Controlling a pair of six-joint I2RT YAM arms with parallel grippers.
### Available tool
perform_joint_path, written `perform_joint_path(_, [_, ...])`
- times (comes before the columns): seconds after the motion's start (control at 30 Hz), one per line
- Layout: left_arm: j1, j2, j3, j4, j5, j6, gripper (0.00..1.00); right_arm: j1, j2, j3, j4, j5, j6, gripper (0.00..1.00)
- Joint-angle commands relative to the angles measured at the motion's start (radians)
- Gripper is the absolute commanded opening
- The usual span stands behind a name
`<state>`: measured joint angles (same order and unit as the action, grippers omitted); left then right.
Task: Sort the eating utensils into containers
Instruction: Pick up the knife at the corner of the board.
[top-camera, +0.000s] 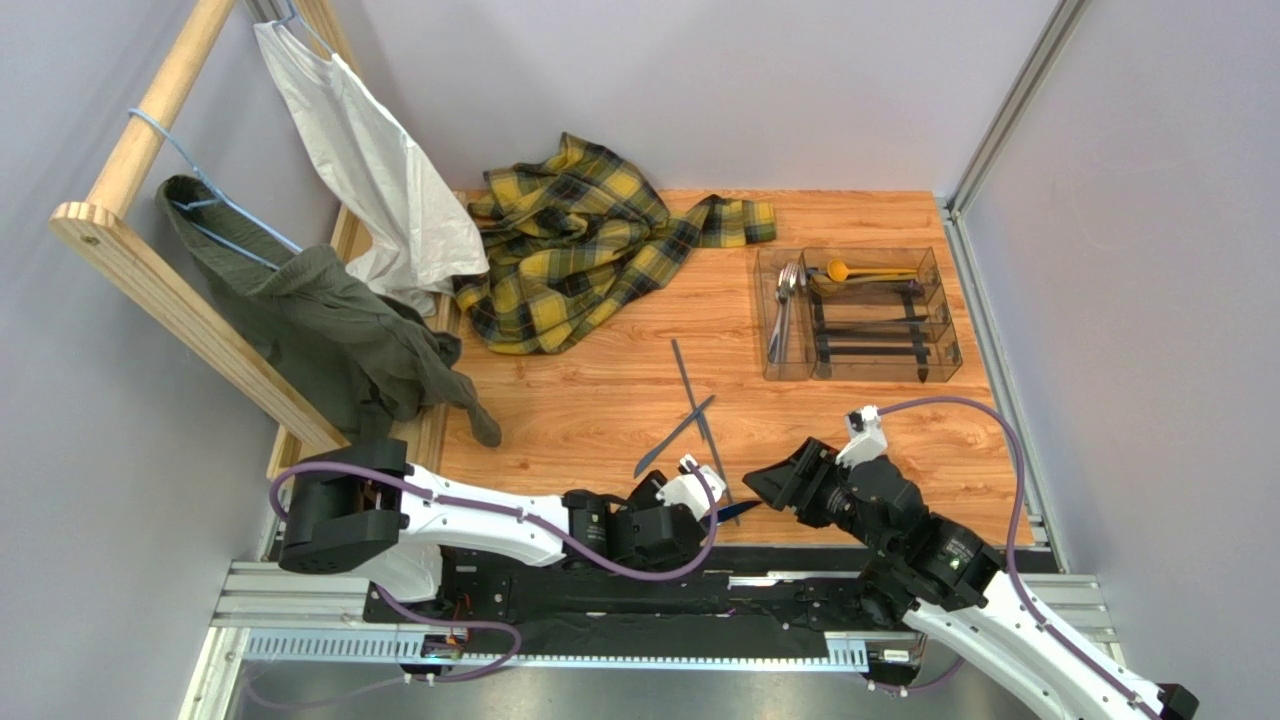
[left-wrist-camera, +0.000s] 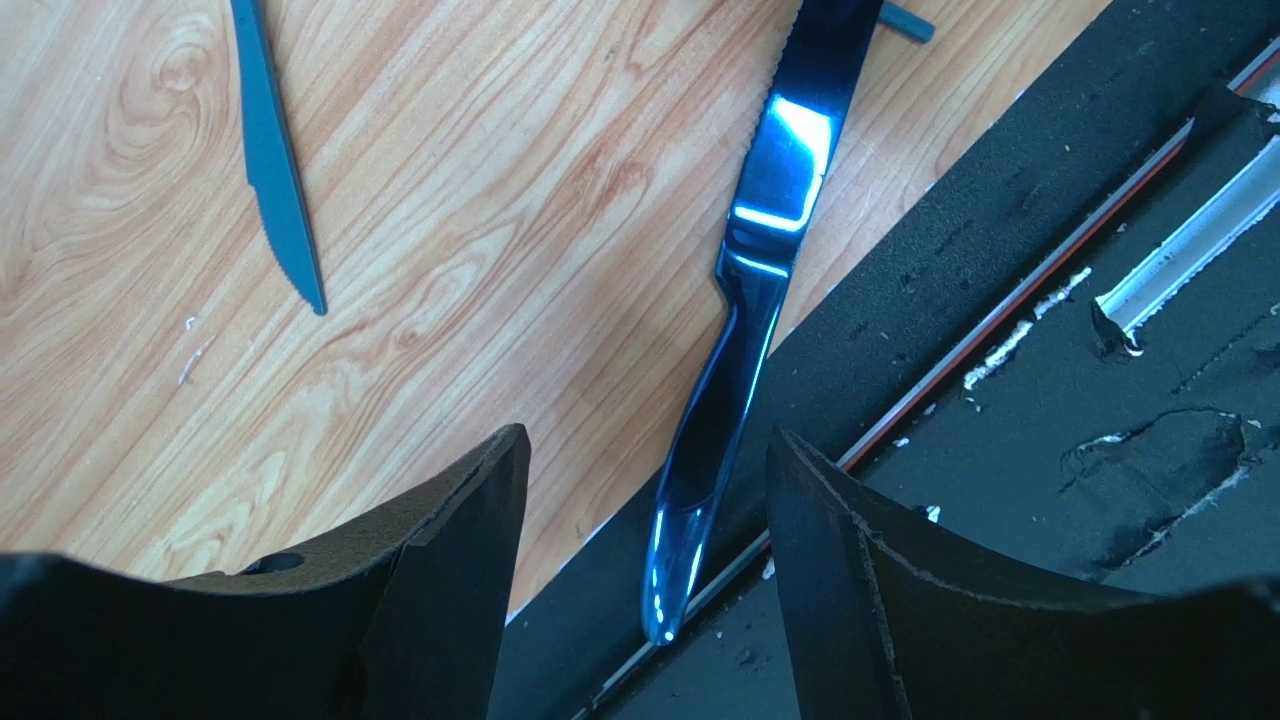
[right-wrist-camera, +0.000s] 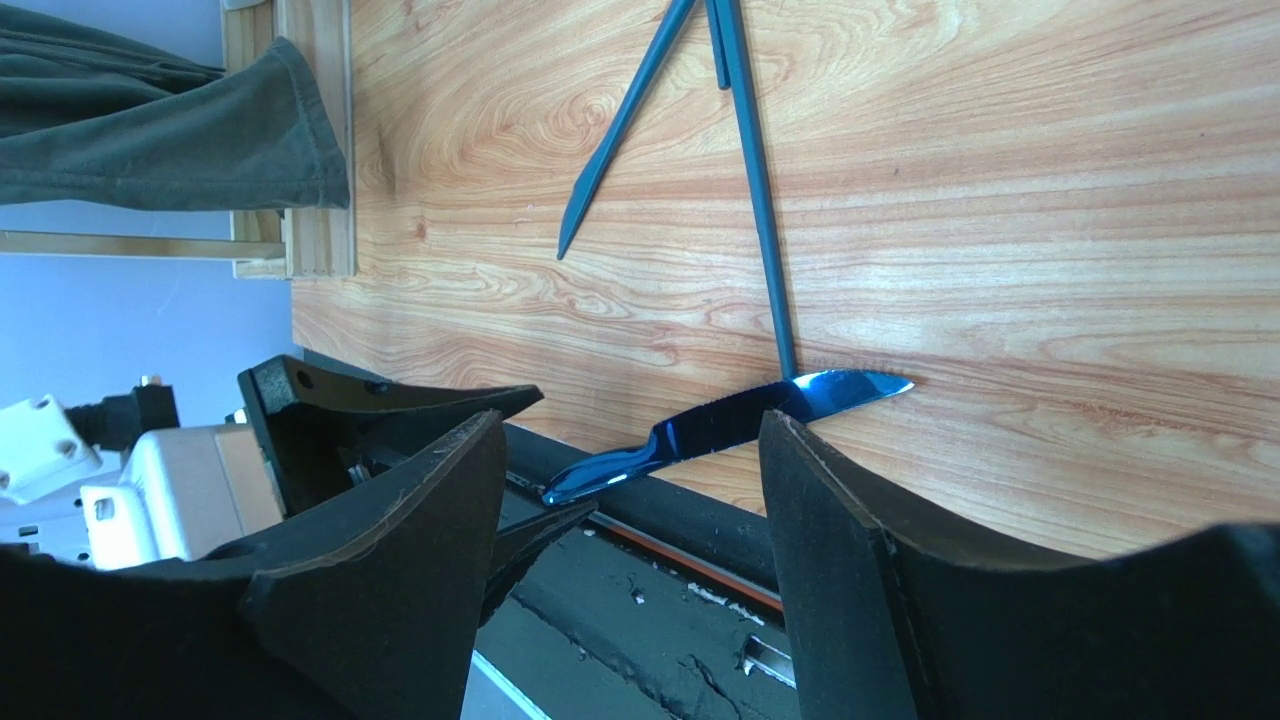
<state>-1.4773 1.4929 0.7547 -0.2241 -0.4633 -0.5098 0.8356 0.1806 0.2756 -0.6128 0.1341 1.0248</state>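
I am seeing a mirror-glossy metal knife (left-wrist-camera: 759, 255) gleaming on the smooth, grained wooden tabletop (left-wrist-camera: 496, 225) (my fingers (left-wrist-camera: 421, 585) are looking matt black).

White arms (top-camera: 481, 518) with black joints, purple cables (top-camera: 969, 402), black jaws

Knife (left-wrist-camera: 756, 270) at near edge of table (top-camera: 601, 413), tray (top-camera: 945, 308) behind to right.

Gleams iridescent blue along the knife (left-wrist-camera: 751, 285); shows slate grey on the second knife (left-wrist-camera: 271, 150); orange wood grain across the table (top-camera: 601, 405); yellow-and-dark-green plaid on the shirt (top-camera: 579, 240); beside it a white garment (top-camera: 368, 165) and an olive garment (top-camera: 323, 323); gold on the spoon (top-camera: 842, 272) in the clear, dark-striped tray (top-camera: 942, 323).
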Motion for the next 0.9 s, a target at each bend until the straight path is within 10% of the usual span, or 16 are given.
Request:
perform_joint_path(0.0, [-0.021, -0.054, 0.035, -0.023, -0.048, -0.023, 0.67, 0.003, -0.003, 0.001, 0.013, 0.019, 0.012, 0.66])
perform_joint_path(0.6, [-0.055, 0.164, 0.106, -0.012, -0.043, -0.025, 0.59, 0.002, -0.050, -0.001, -0.027, 0.030, 0.031, 0.67])
perform_joint_path(0.87, [-0.061, 0.240, 0.161, -0.093, -0.086, -0.033, 0.13, 0.003, -0.067, -0.009, -0.051, 0.035, 0.040, 0.67])
